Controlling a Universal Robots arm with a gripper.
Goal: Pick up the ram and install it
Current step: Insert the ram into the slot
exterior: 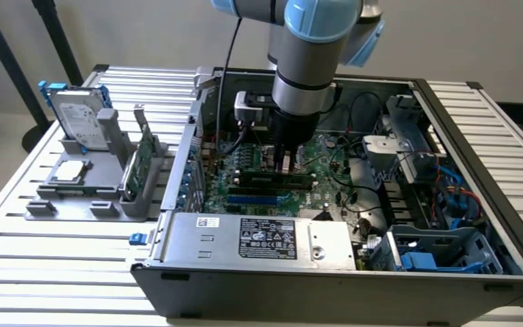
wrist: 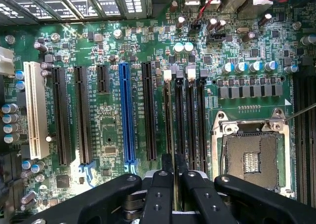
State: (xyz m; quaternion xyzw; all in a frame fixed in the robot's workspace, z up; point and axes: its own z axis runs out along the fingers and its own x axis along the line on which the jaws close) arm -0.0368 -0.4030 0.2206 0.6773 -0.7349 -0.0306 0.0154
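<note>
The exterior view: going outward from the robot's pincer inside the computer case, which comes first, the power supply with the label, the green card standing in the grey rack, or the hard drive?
1. Power supply, along the case's front edge, below the pincer.
2. Green card, in the grey rack, on the exterior view's left.
3. Hard drive, at the rack's far left.

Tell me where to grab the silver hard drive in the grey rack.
Probably its free top part, pinched across the flat faces, coming from above: the hard drive stands upright and the grey rack holds its lower end.
</note>
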